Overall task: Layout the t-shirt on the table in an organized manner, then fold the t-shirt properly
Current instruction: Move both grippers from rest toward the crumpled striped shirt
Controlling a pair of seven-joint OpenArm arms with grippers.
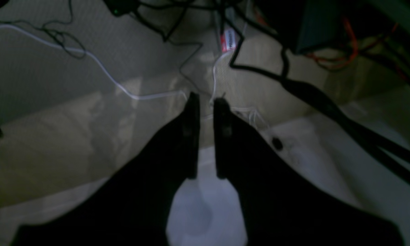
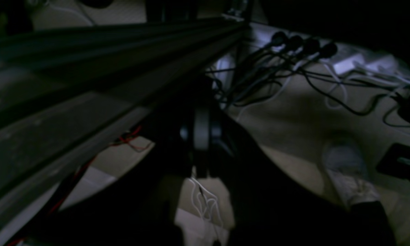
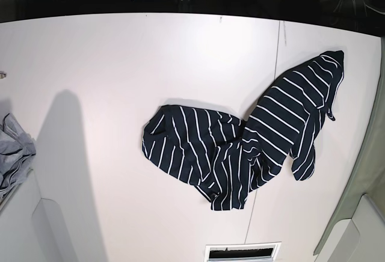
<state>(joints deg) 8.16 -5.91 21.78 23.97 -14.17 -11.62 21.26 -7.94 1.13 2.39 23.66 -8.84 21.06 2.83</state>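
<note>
The dark navy t-shirt with thin white stripes (image 3: 240,142) lies crumpled on the broad white table (image 3: 120,63), right of centre in the base view — one part bunched near the middle, another stretched up toward the far right corner across the thin dark seam. A plain grey cloth (image 3: 13,154) sits at the left edge. The left gripper (image 1: 206,100) holds nothing, its black fingers a narrow slit apart; the right gripper (image 2: 201,136) is pressed together, empty — both hang over cable-strewn floor.

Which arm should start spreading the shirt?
Probably left: the shirt lies bunched toward the table's right side in the base view, the left arm's side. Both arms' ends show at the top edge there.
</note>
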